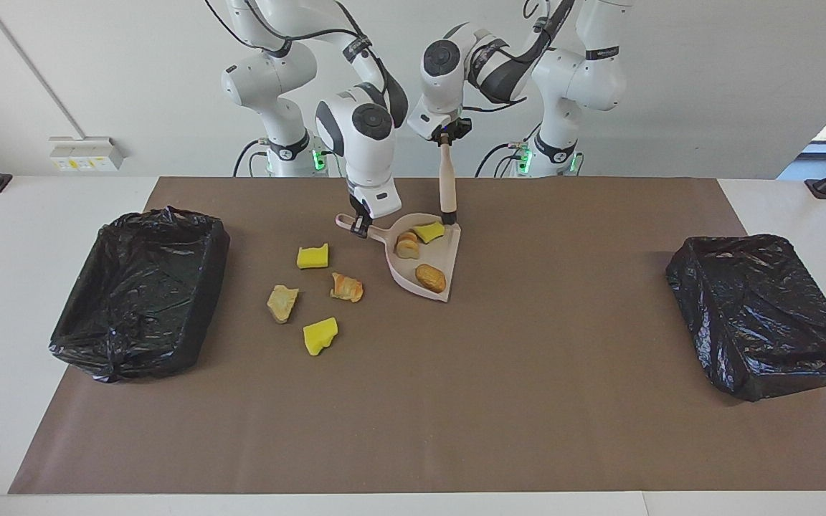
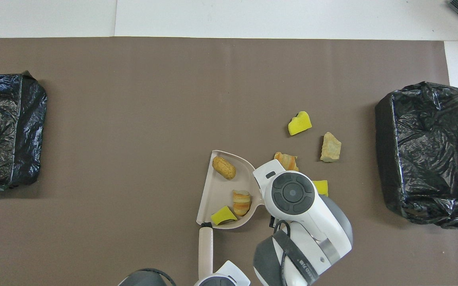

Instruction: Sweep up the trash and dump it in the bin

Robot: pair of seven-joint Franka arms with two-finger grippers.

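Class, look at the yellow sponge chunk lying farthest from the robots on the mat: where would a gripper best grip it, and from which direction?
Grip the yellow sponge chunk across its two flatter sides, coming straight down from above. It lies low on the mat, apart from the other pieces, so a top approach looks unobstructed.

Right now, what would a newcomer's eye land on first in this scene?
The pink dustpan mid-table, with three bits of trash in it; the right hand holds its handle. The left hand holds a brush upright at the pan's end nearer the robots. Four more bits lie loose on the mat, between the pan and the black-lined bin at the right arm's end.
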